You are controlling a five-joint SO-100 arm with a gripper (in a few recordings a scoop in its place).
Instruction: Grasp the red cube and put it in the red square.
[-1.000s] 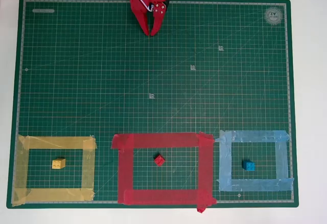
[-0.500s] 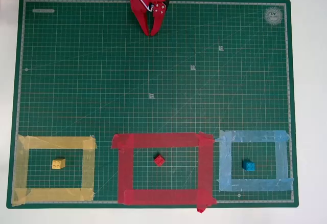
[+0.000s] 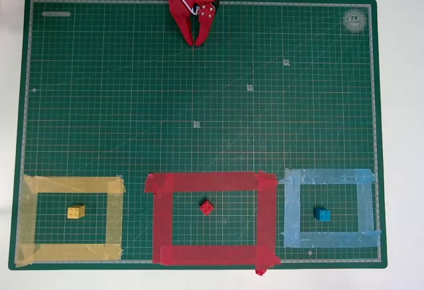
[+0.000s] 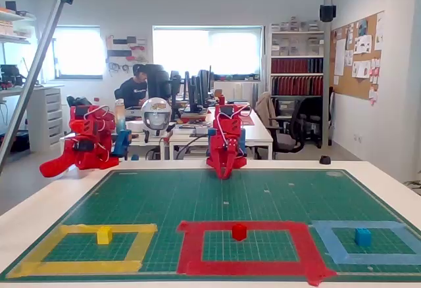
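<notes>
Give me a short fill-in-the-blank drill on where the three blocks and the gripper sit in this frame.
1. The red cube lies inside the ____ tape outline.
2. The yellow block sits inside the ____ outline.
3. In the overhead view, the gripper hangs near the ____ edge of the green mat, far from the blocks.
4. The blue block sits in the light ____ outline.

Missing words: red; yellow; top; blue
</notes>
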